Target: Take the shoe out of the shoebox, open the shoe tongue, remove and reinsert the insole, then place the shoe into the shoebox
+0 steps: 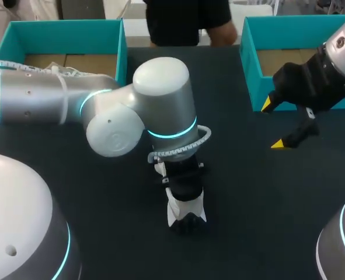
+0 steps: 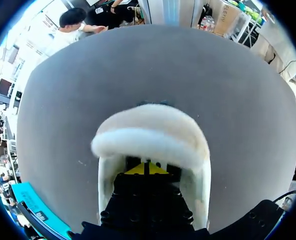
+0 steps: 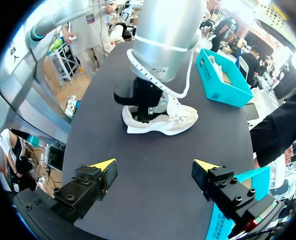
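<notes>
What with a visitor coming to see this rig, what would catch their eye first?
The bulky silver left arm over the middle of the dark table, with the left hand pushed down into a white shoe. Next, the open right hand, yellow tips wide apart, and two teal shoeboxes at the table's far side.

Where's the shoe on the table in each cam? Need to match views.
Head view: shoe at lower middle, mostly hidden under the left arm.
Left wrist view: its pale collar wraps around the left claw.
Right wrist view: on the table ahead of the open right claw, under the left arm.
Shared landmark: the left claw reaching into the shoe.
</notes>
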`<state>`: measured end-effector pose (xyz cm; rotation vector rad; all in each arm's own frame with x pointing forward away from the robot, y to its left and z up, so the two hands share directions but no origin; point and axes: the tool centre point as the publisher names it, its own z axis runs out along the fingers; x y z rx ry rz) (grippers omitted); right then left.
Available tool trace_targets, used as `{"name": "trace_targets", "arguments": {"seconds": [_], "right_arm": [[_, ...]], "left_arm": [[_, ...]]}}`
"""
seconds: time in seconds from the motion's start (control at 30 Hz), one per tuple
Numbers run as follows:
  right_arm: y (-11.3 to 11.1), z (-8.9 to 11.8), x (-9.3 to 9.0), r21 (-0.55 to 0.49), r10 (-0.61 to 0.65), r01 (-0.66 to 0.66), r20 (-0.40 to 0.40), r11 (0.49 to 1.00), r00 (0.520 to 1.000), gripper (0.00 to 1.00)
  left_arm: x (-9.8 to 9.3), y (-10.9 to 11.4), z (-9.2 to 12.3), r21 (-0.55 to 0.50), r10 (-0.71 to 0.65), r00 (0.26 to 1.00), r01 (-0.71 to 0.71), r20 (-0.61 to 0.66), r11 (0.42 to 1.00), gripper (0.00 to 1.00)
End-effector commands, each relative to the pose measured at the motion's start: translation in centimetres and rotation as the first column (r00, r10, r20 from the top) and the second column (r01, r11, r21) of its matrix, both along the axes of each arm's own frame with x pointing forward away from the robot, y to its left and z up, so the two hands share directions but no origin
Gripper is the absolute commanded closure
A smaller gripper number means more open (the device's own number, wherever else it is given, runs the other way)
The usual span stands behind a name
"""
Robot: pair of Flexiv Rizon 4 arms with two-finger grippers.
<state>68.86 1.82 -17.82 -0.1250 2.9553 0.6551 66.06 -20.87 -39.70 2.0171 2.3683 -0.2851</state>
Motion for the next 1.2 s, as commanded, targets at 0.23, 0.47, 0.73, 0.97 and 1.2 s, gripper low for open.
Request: {"name": "trace_targets", "arguments": {"seconds": [0.23,0.47,0.73,0.97,1.2], "right_arm": [[0.1,-0.1,0.2,-0.003,0.001,-0.001,-0.004,1.000,1.000,0.00],[0.1,-0.1,0.2,-0.003,0.001,-0.001,-0.004,1.000,1.000,0.00],[0.1,-0.1,0.2,-0.003,0.001,-0.001,-0.004,1.000,1.000,0.00],[0.1,-0.1,0.2,-0.003,0.001,-0.001,-0.004,1.000,1.000,0.00],[0.1,-0.1,0.2,-0.003,0.001,-0.001,-0.004,1.000,1.000,0.00]], "left_arm": [[2.4,1.8,5.5,0.024,-0.004,0.979,-0.001,0.202,1.000,1.00],[4.5,1.5,5.7,0.053,-0.011,0.944,-0.007,0.329,0.999,1.00],[4.4,1.9,5.1,0.075,-0.008,0.940,-0.019,0.340,0.997,0.00],[4.7,2.2,5.2,0.088,0.001,0.939,-0.033,0.344,0.996,0.00],[4.7,2.3,5.7,0.085,0.004,0.941,-0.035,0.340,0.996,0.00]]}}
